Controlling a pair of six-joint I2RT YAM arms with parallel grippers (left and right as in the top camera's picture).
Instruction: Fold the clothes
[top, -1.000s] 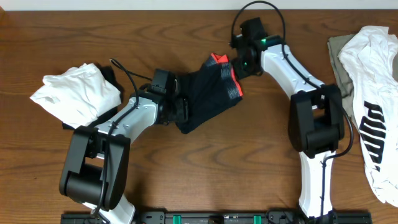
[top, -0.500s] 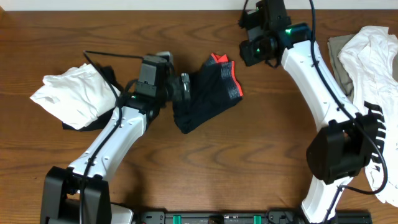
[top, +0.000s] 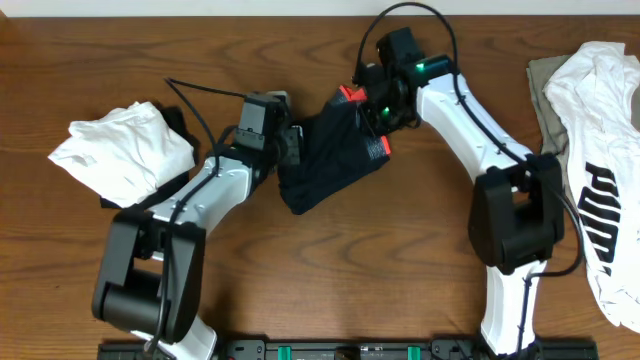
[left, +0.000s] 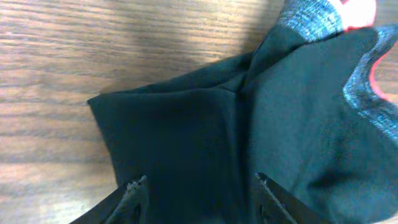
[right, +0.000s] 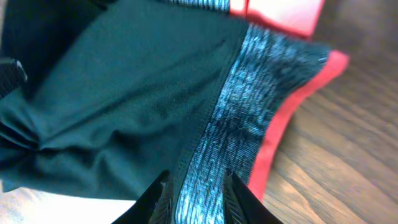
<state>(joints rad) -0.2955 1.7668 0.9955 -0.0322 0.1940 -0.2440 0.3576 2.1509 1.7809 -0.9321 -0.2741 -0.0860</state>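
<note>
The black pants (top: 325, 165) lie bunched at the table's middle, with the red-and-grey waistband (top: 375, 145) on their right side. My left gripper (top: 297, 148) is over the pants' left part. In the left wrist view its jaws (left: 199, 183) are partly open with black cloth (left: 186, 137) between them. My right gripper (top: 378, 112) is at the waistband's upper end. In the right wrist view its fingers (right: 198, 186) are slightly open above the grey band (right: 249, 124), with the red edge (right: 292, 106) beside them.
A crumpled white top (top: 120, 150) lies at the left on a dark piece (top: 110, 203). A white top with black PUMA print (top: 600, 170) lies at the right edge over a beige piece (top: 545, 100). Both arms' cables loop above the pants.
Half a second ago both arms were lifted off the pants. Both have come back, the left over the black cloth and the right over the waistband. The pants have barely shifted.
</note>
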